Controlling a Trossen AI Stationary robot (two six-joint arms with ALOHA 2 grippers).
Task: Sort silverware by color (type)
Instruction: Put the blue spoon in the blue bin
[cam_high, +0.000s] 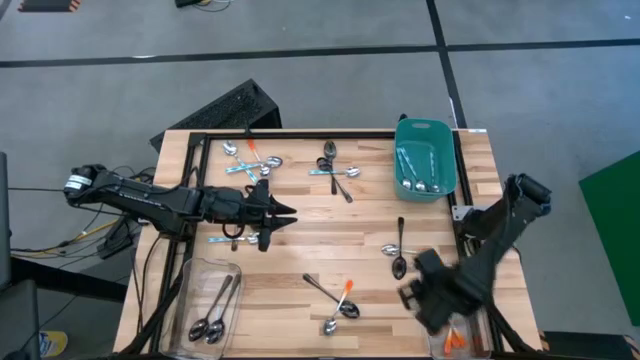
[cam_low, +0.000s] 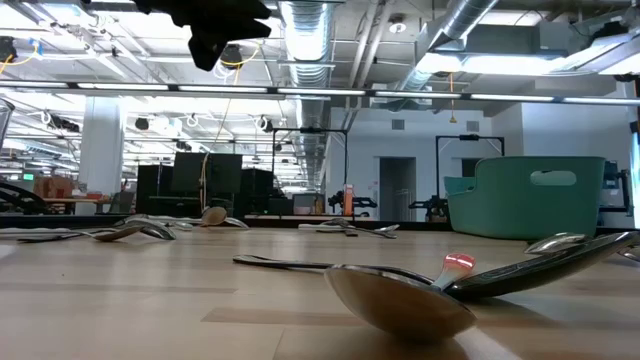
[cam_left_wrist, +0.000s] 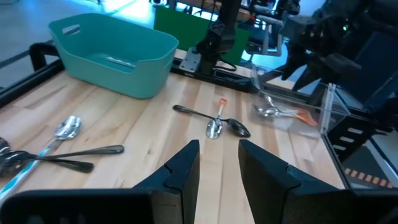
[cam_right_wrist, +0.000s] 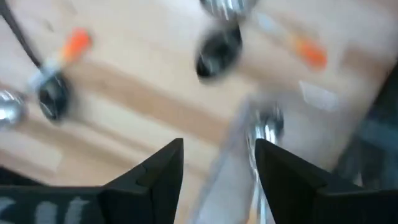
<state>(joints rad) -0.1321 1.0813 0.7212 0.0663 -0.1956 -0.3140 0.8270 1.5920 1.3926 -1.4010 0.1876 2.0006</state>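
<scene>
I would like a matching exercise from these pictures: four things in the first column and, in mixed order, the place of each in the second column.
Things
1. teal plastic tub
2. clear plastic bin with two dark metal spoons
3. left claw
4. right claw

Places
A. table's front left corner
B. above the table's middle, left of centre
C. table's back right corner
D. beside the clear bin at the front right

Pairs: 1-C, 2-A, 3-B, 4-D
</scene>
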